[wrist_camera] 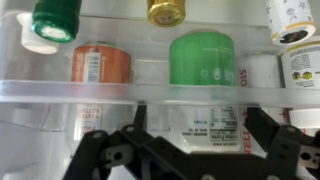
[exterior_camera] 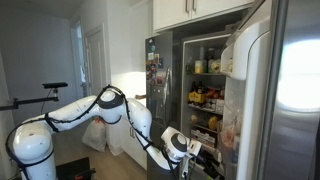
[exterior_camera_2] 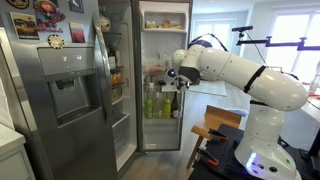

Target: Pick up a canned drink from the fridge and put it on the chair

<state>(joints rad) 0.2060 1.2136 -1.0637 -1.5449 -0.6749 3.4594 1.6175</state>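
Fridge raid, paused: the Panda arm's tool (wrist_camera: pixel 182 148) hangs released and empty at the mouth of the open fridge (exterior_camera_2: pixel 60 110). Its two black fingers (wrist_camera: pixel 92 155) are spread wide with nothing between them.

Straight ahead of the tool, a little below its fingertips, runs the rim of a clear shelf (wrist_camera: pixel 50 92). Just past that rim stands a green can (wrist_camera: pixel 207 60), upright. Its long axis is vertical and sits close to the centre line of the gap between the fingers.

Ahead and to the right on the same shelf stands an orange can (wrist_camera: pixel 100 68), also upright and apart from the green one. White labelled containers (wrist_camera: pixel 300 65) stand ahead and to the left.

Above the rim, at finger height, the green can's white labelled upper part shows (probably the first thing a level push forward would meet).

The coming move does not look to turn on height. The tool lies above the rim, so it need not rise before going in, with one finger passing each side of the upright body.

Which of the two cans is the drink cannot be read from the labels.

A wooden seat, likely the chair (exterior_camera_2: pixel 215 120), stands behind and below the tool, near the arm's base.
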